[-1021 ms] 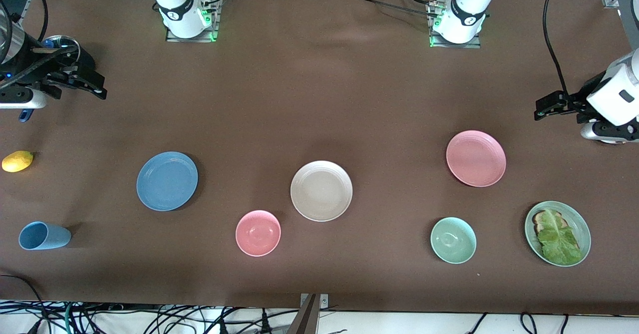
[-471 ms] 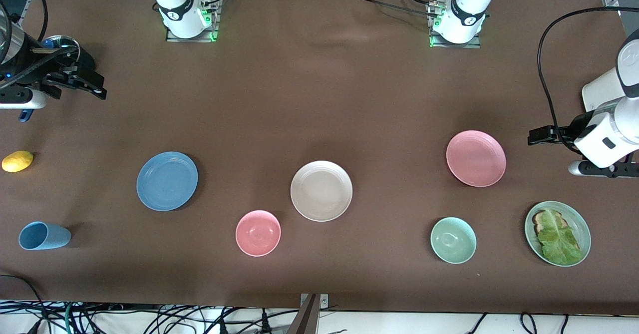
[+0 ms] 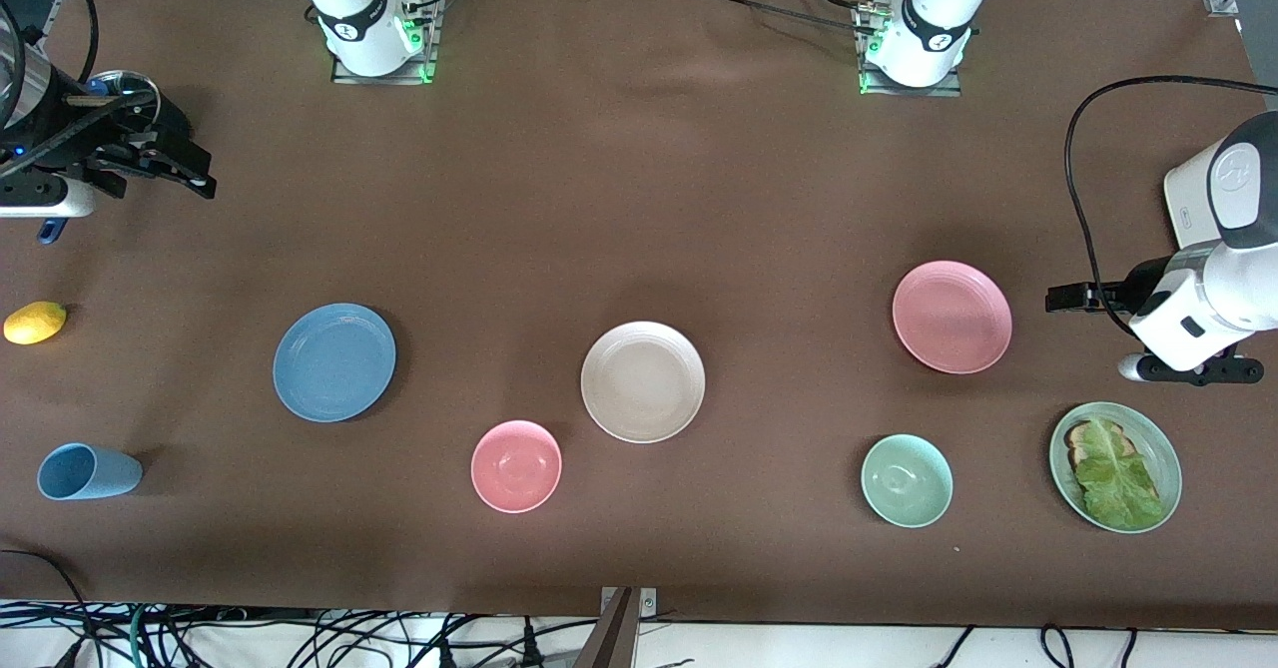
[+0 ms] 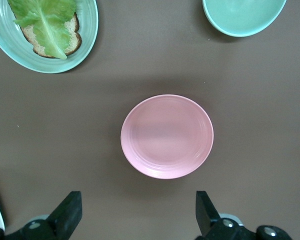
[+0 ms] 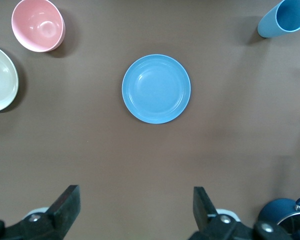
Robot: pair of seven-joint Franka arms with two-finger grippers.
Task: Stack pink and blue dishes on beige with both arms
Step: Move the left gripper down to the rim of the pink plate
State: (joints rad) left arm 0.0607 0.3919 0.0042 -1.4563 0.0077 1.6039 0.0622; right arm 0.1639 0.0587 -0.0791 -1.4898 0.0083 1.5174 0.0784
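Note:
The pink plate [image 3: 952,317] lies toward the left arm's end of the table and shows whole in the left wrist view [image 4: 167,136]. My left gripper [image 3: 1060,298] hangs open and empty over bare table beside it [image 4: 138,210]. At the table's middle rests the beige plate [image 3: 643,381], with nothing on it. The blue plate [image 3: 334,361] lies toward the right arm's end, centred in the right wrist view [image 5: 156,89]. Over that end's edge my right gripper [image 3: 200,177] waits open and empty [image 5: 135,205], well apart from the blue plate.
A pink bowl [image 3: 516,465] sits nearer the camera than the beige plate. A green bowl [image 3: 907,480] and a green plate with lettuce and toast [image 3: 1115,466] lie nearer the camera than the pink plate. A blue cup [image 3: 88,471] and a lemon [image 3: 35,322] are at the right arm's end.
The left arm has swung its gripper lower in the front view, level with the pink plate's rim. The right arm and all dishes have stayed put.

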